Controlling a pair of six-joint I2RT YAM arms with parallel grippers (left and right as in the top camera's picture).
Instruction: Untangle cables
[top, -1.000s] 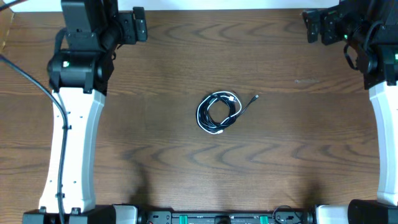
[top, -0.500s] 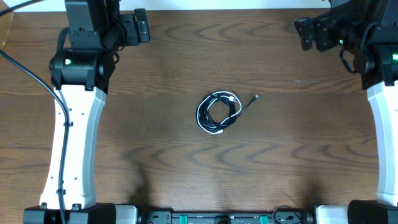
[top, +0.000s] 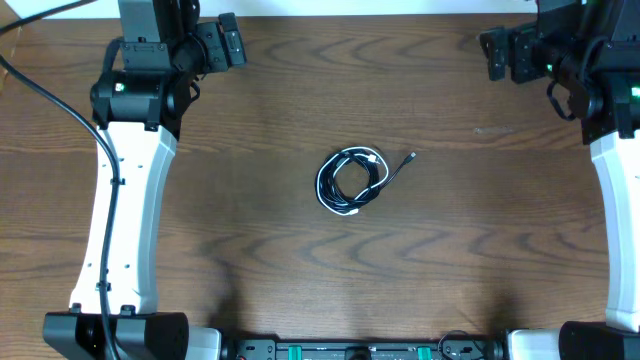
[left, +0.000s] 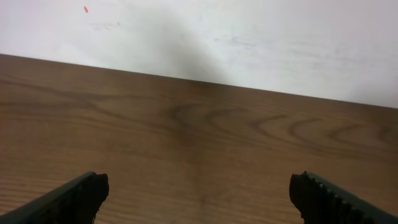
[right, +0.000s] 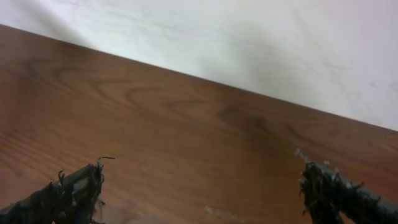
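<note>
Between the grippers, mid-table: thin white cable (top: 322, 190) and thin black cable (top: 398, 168) wound into one coil, black plug end (top: 411, 156) poking out on the right gripper's side.
left gripper (top: 228, 42): fingers spread, holding nothing, well apart from coil.
right gripper (top: 497, 52): same, spread and empty.
why: both look parked at the far edge; approach not begun.
overhead only: shows the coil.
wrist views: just brown wooden table (left: 199, 124) and white wall (left: 249, 37); confirm nothing between the fingers.

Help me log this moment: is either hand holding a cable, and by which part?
Nothing is held. The left hand and right hand are both open and empty, far from the cables, which lie coiled together.
</note>
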